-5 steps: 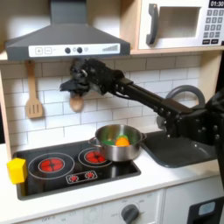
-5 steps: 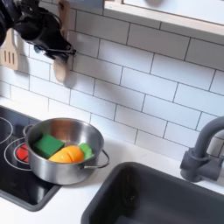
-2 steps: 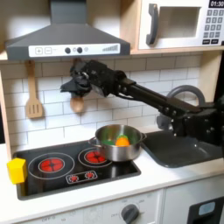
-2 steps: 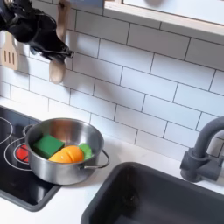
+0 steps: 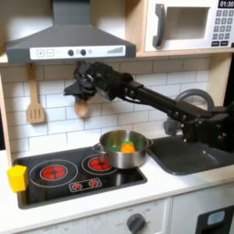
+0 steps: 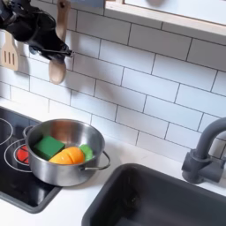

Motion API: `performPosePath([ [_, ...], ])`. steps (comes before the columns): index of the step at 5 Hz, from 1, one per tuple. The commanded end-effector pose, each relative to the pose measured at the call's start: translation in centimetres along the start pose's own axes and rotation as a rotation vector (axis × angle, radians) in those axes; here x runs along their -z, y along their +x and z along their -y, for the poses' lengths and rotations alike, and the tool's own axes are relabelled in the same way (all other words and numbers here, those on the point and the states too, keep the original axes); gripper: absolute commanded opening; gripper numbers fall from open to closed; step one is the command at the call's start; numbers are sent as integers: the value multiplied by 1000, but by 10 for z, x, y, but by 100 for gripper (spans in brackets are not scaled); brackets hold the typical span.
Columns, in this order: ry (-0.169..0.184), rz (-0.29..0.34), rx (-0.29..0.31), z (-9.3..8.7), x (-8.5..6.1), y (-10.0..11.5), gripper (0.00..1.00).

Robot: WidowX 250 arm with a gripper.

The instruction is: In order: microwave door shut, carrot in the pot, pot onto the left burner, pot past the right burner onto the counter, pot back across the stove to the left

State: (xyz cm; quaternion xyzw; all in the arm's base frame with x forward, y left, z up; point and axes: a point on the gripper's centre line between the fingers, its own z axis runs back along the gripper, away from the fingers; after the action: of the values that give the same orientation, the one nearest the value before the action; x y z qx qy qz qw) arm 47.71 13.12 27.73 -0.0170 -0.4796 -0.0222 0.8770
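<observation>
In the first exterior view I see my gripper (image 5: 77, 87) raised in front of the white tiled wall, just under the grey range hood (image 5: 69, 41) and well above the stove (image 5: 78, 175). It is a dark mass against the tiles, and I cannot tell how its jaws stand. A wooden spoon (image 5: 81, 107) hangs just below it, and a wooden spatula (image 5: 36, 96) hangs further toward the first exterior view's left. The pot (image 5: 123, 149) sits at the stove's right end, beside the right red ring burner, with the carrot (image 5: 128, 146) inside it as a spot of orange next to something green. A yellow block (image 5: 16, 176) stands at the stove's left edge on the counter (image 5: 174, 188). Up top, the microwave door (image 5: 183, 26) looks shut, flush with the white keypad panel (image 5: 224, 26); above the keys I read a display starting "01:3", cut off by the frame.

In the second exterior view the gripper (image 6: 35, 37) is at the upper left, again too dark for me to judge its jaws. The pot (image 6: 66, 154) rests on the stove's (image 6: 9, 132) right part, its rim reaching past the black edge toward the counter (image 6: 132, 150). The carrot (image 6: 68, 156) lies in it beside a green piece (image 6: 48, 146). The dark sink basin (image 6: 168, 199) and faucet (image 6: 205, 150) take up the lower right.
</observation>
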Motion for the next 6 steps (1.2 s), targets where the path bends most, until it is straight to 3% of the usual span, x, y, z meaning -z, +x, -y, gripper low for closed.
performPosePath([
  [1,3,18,5,2,1,4,0],
  [3,5,37,11,0,1,6,0],
  [4,2,36,8,-5,-24,8,0],
  [5,-20,34,21,6,-29,10,0],
  [6,-9,45,23,4,-43,15,0],
])
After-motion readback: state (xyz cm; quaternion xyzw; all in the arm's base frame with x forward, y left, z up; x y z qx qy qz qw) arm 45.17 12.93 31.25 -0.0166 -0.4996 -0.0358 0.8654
